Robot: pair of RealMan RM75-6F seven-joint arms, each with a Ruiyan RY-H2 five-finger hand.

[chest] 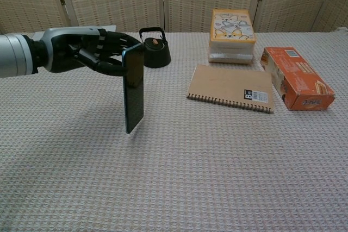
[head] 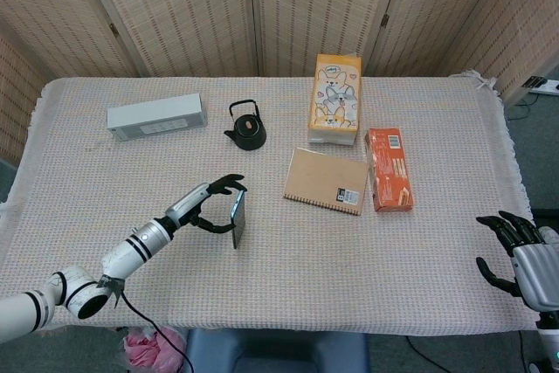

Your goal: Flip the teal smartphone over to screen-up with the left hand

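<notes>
Woven cloth covers the table (head: pixel 419 242), where the left hand (chest: pixel 89 52) grips the teal smartphone (chest: pixel 134 88) by its top, standing it upright on its lower edge, seemingly mid-flip toward screen-up

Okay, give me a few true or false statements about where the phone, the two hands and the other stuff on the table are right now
1. The left hand holds the phone upright on its lower edge. True.
2. The phone lies flat on the notebook. False: it stands on the table cloth, apart from the notebook.
3. The right hand holds nothing, fingers apart. True.
4. The kettle sits on the orange box. False: it stands on the cloth, left of the cartoon box.
</notes>
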